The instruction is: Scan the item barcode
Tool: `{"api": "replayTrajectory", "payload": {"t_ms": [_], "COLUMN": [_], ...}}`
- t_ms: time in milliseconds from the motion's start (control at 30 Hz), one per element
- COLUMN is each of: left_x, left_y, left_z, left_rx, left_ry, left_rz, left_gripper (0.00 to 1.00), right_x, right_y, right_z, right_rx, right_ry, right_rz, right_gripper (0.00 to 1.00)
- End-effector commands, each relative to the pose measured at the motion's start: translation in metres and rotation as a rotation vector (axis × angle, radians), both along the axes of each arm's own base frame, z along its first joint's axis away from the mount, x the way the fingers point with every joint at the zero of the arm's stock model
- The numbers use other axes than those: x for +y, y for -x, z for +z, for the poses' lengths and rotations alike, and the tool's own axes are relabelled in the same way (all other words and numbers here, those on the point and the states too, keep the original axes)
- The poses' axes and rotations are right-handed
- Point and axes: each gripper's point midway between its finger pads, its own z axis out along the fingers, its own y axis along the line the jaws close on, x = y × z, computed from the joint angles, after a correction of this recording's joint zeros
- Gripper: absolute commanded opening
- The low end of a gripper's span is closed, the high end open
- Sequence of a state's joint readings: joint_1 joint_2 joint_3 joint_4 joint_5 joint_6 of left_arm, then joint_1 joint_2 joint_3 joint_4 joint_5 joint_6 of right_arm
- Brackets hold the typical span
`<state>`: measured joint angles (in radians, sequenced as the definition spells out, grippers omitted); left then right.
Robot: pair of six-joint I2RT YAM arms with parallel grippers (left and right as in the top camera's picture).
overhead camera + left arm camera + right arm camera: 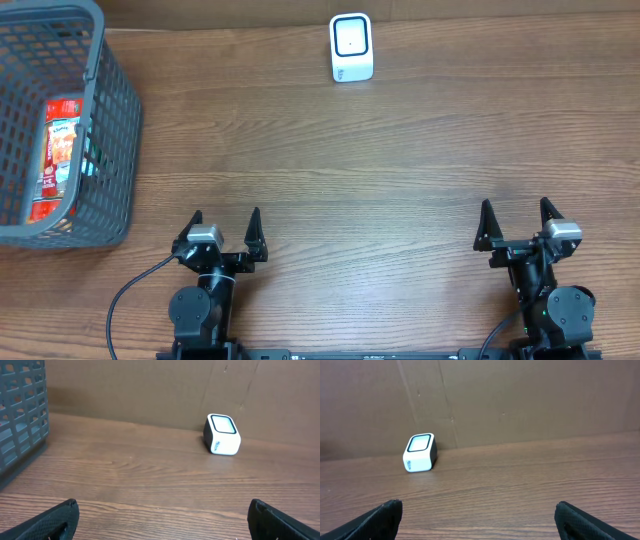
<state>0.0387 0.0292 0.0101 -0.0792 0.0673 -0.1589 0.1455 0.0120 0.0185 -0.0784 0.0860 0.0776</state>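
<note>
Two brown surfaces fill most of what we see: the table (400,150), smooth wood with a long streaked grain, and behind it a flat cardboard wall (150,390) with some creases. At the far left corner stands a grey plastic basket (115,130), its walls a grid of small square openings and its rim rounded. Inside it lies the item (60,150), a flat glossy packet printed in red and orange; we cannot find its barcode at this size. The scanner (351,47) is a small white box with rounded corners and a dark-framed window on its top face, and it sits at the far edge of the table, well apart from the basket. The left gripper (226,215) and the right gripper (516,205) are at the near edge, both with their pointed black fingers spread wide, gripping nothing and touching no object. A black cable (130,290) curves along the table beside the left arm.
</note>
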Motion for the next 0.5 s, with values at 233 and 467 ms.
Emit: {"api": "replayTrajectory", "payload": {"t_ms": [233,467], "left_x": [-0.0022,-0.0022], "left_y": [0.0005,0.0005], "left_z": [-0.0002,-0.0002], "left_rx": [0.004,0.004], "left_ry": [0.014,0.014], "left_rz": [-0.009,-0.009], "left_gripper": [0.99,1.00], "right_x": [-0.0019,-0.0019], "right_y": [-0.0004,-0.0004], "right_z": [-0.0027,-0.0028], "right_rx": [0.000,0.000], "right_ry": [0.001,0.001], "right_rz": [-0.011,-0.011], "right_gripper": [1.00,1.00]}}
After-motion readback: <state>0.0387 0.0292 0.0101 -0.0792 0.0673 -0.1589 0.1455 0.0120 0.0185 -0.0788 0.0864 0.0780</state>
